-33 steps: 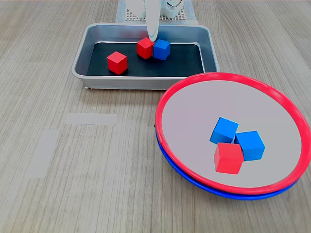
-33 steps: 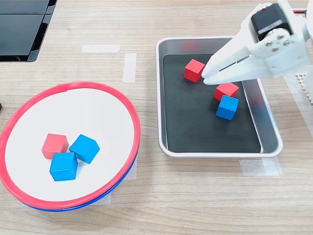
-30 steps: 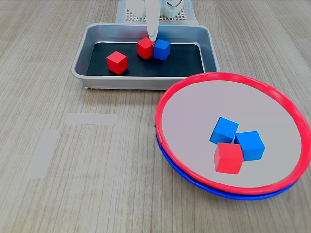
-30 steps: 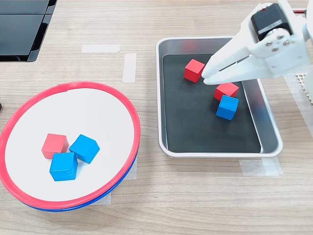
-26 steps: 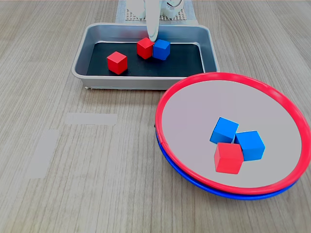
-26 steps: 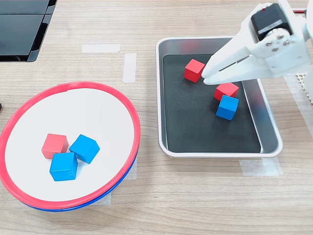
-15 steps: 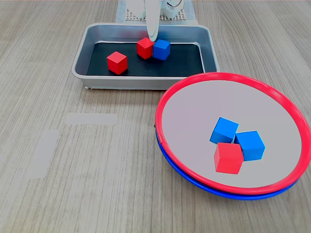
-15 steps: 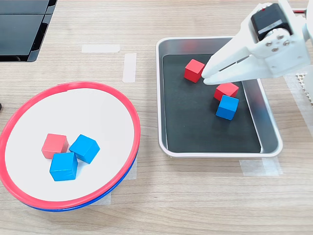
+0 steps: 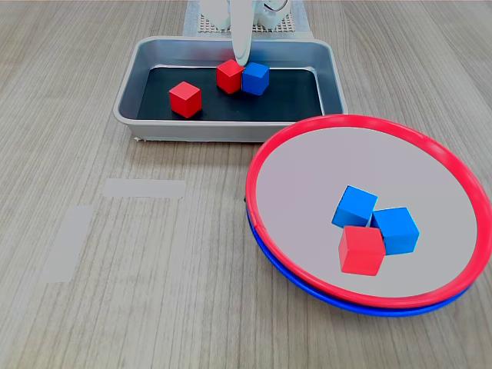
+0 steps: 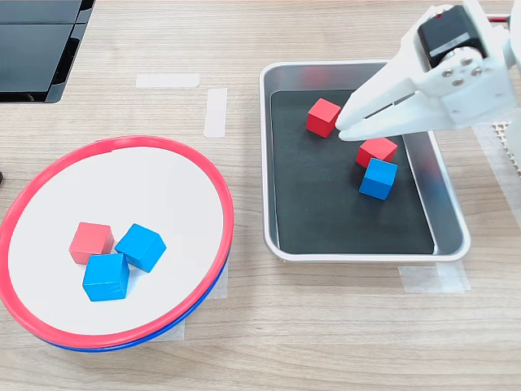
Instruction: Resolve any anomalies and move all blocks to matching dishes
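As stacked dishes (image 9: 265, 157) hold three blocks (image 9: 361, 250), tray (image 10: 446, 213) — three

The white gripper (image 10: 346, 126) hangs over the metal tray (image 10: 281, 244), its fingers drawn together to a point with nothing between them, tip just above the black mat between two red blocks. One red block (image 10: 323, 116) sits toward the tray's far end, the other red block (image 10: 376, 151) just beside a blue block (image 10: 378, 178), corners touching. Over on the second exterior view's left, the red-rimmed plate (image 10: 221, 191) is stacked on the blue-rimmed plate (image 10: 207, 295), whose edge peeks out below. Inside it, a red block (image 10: 91, 242) and two blue blocks (image 10: 140, 247) (image 10: 106, 277) huddle together. Tape strips (image 10: 216, 112) mark the wooden table (image 10: 326, 342).
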Tool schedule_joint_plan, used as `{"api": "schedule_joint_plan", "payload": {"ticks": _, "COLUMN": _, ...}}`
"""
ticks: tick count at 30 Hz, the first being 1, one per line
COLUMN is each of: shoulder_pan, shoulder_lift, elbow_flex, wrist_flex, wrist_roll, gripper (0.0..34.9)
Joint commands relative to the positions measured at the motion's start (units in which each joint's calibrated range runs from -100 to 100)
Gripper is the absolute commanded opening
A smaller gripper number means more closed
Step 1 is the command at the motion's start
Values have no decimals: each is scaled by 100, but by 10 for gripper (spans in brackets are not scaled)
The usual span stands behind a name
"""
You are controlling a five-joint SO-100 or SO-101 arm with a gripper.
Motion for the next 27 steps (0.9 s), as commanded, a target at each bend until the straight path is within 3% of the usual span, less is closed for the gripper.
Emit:
{"api": "schedule_joint_plan", "payload": {"ticks": 1, "shoulder_pan": 43, "shoulder_lift": -26, "elbow_flex": 0, "wrist_flex": 19, "wrist_roll": -20, "gripper": 3}}
{"api": "schedule_joint_plan", "payload": {"ticks": 7, "shoulder_pan": 15, "shoulder_lift": -26, "elbow_flex": 0, "wrist_flex": 19, "wrist_roll": 5, "gripper": 3}}
{"api": "schedule_joint_plan", "payload": {"ticks": 10, "shoulder_pan": -305, "shoulder_lift": -26, "elbow_flex": 0, "wrist_flex": 19, "wrist_roll": 205, "gripper": 3}}
{"api": "schedule_joint_plan", "payload": {"ticks": 18, "shoulder_pan": -183, "shoulder_lift": 520, "elbow_flex": -410, "wrist_flex": 52, "wrist_roll": 269, "gripper": 4}}
{"api": "schedule_joint_plan", "payload": {"ticks": 22, "shoulder_pan": -230, "shoulder_lift": 1996, "elbow_flex": -1802, "wrist_flex": 135, "wrist_roll": 567, "gripper": 27}}
{"api": "schedule_joint_plan", "payload": {"ticks": 27, "shoulder_pan": -738, "shoulder_lift": 4333, "elbow_flex": -4005, "wrist_flex": 176, "wrist_roll": 679, "gripper": 79}}
